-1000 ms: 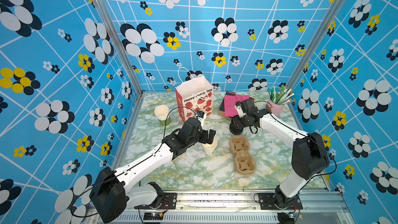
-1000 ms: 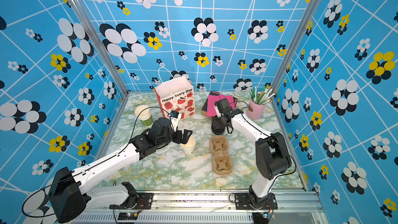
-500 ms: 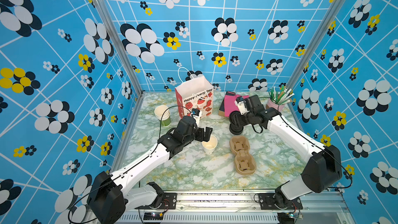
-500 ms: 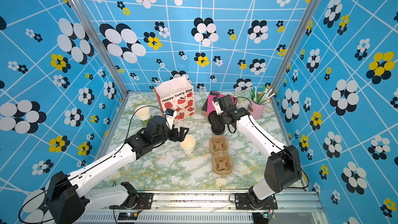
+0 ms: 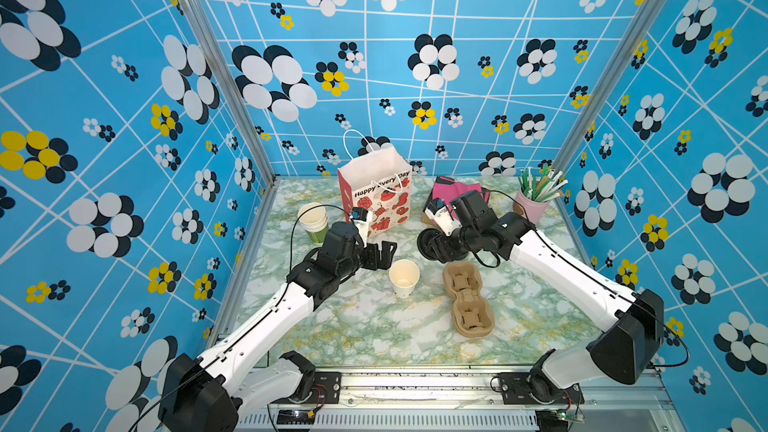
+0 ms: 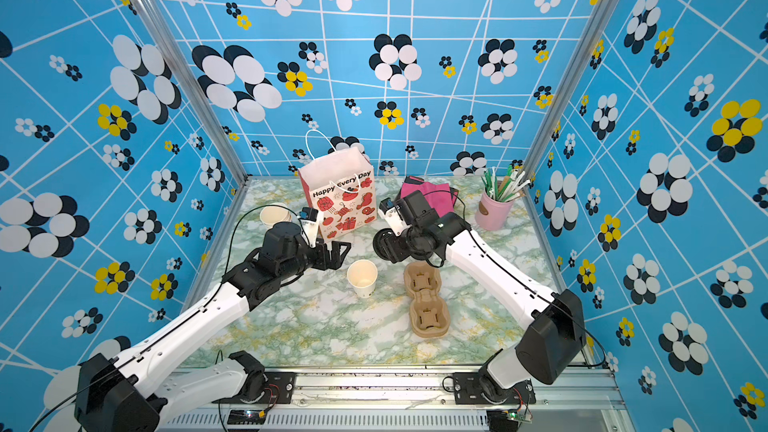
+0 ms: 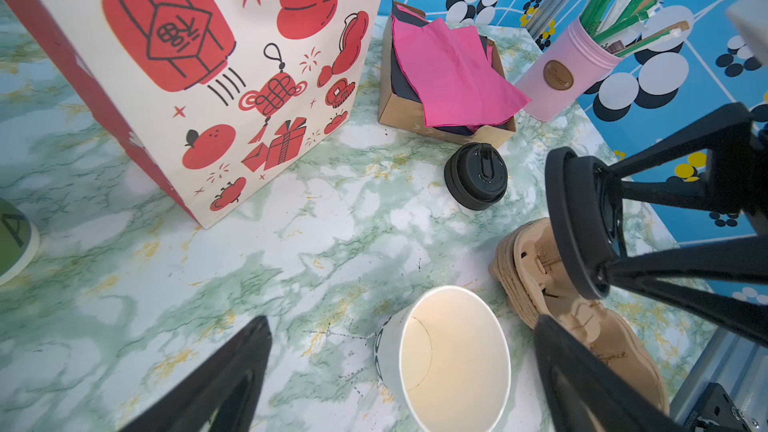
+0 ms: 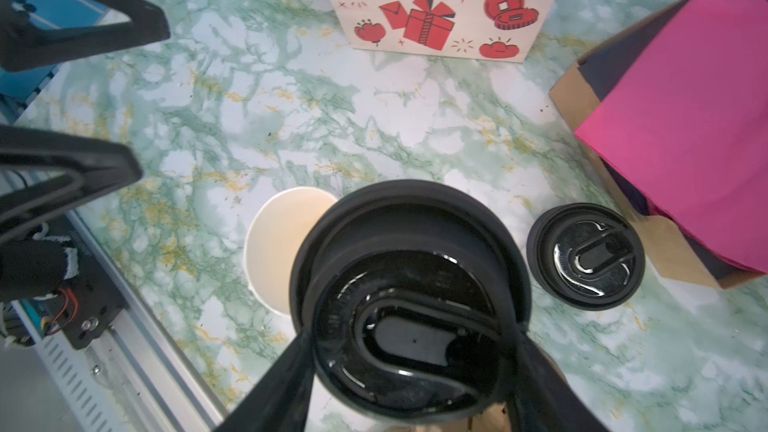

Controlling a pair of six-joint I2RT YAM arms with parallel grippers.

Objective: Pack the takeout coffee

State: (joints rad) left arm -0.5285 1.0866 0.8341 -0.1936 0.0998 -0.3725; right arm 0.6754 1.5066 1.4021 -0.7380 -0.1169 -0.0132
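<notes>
The right jaws are clamped across a black lid [image 8: 409, 297], held on edge above the table [image 5: 365, 326]. The left jaws stand wide and empty. In a top view the paper cup [image 5: 404, 282] stands upright and lidless at four o'clock of them, apart, with the gift bag [image 5: 376, 197] at the cup's eleven. The cup is likely light, thin-walled and easily crushed: grip mid-wall, below the rim, gently.

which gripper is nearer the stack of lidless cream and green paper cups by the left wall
Left. The left gripper, open, hangs just toward the table's middle from the stack of cream-and-green paper cups; the right gripper, shut on a black plastic lid, is farther off.
</notes>
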